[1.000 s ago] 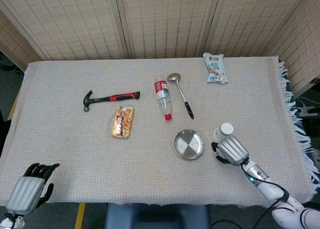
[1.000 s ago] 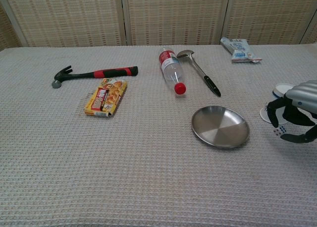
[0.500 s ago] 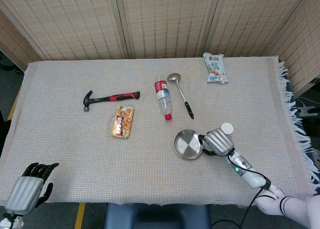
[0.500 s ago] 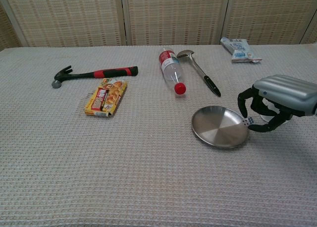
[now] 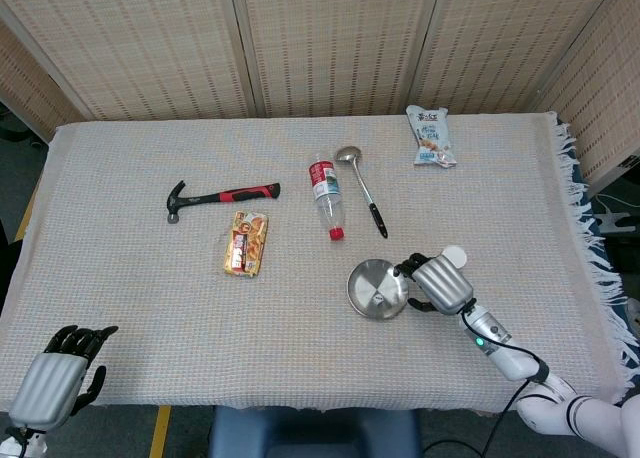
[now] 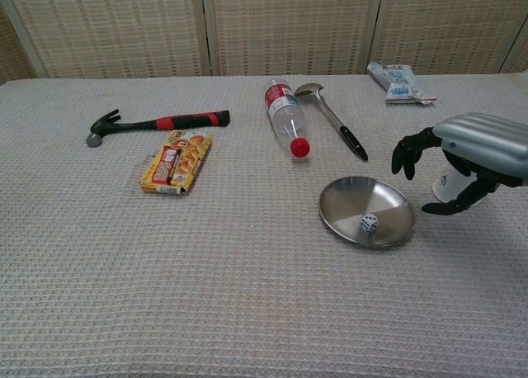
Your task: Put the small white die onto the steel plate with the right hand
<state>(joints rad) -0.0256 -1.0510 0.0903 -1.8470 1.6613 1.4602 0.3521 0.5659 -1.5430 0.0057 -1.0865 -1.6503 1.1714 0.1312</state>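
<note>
Since half a second before, die [image 6: 369,222] dropped from right hand [image 6: 464,162] onto steel plate [image 6: 346,217]; fingers [image 6: 410,147] spread wide, empty. Left hand [image 5: 55,383] loosely curled, empty.

We see the die [image 6: 369,223] lying on the plate [image 6: 342,205]. Behind the plate lie a bottle [image 6: 285,116] and ladle [image 6: 332,118]; well to its left, a hammer [image 6: 157,121] behind a snack box [image 6: 176,163].

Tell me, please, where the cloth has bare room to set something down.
The near strip in front of the steel plate and snack box is bare, as is the left end beyond the hammer. It is crowded around the plate: die, right hand, bottle and ladle.
</note>
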